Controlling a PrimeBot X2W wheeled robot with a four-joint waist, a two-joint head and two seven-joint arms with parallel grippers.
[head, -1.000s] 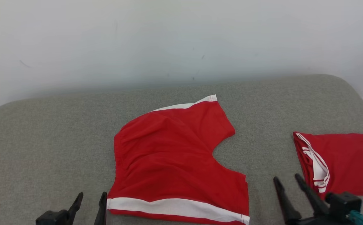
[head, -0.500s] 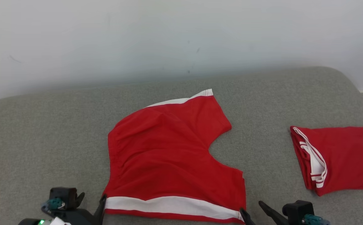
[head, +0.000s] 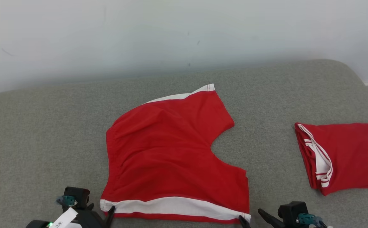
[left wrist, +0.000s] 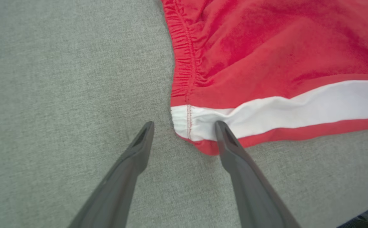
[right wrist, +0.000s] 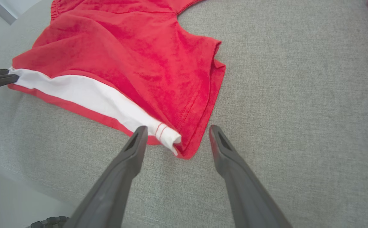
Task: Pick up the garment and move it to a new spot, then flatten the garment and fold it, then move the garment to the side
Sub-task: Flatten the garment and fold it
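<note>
The garment (head: 171, 152) is a pair of red shorts with a white side stripe, lying spread out on the grey padded table (head: 44, 126). My left gripper (head: 103, 211) is open at its near left corner. In the left wrist view the fingers (left wrist: 231, 142) straddle the white waistband corner (left wrist: 187, 122), the right finger lying over the stripe. My right gripper (head: 251, 215) is open at the near right corner. There the white-striped hem corner (right wrist: 169, 137) sits between the fingertips (right wrist: 139, 136). Nothing is gripped.
A second red garment (head: 345, 155), folded with white trim showing, lies at the table's right side. A pale wall (head: 171, 38) rises behind the table. The table's near edge (right wrist: 19, 177) drops off just below the right gripper.
The camera has tipped down, shifting the whole picture up. Both grippers have closed in on the garment's near corners, the right one coming in from the right. The garment lies as before.
</note>
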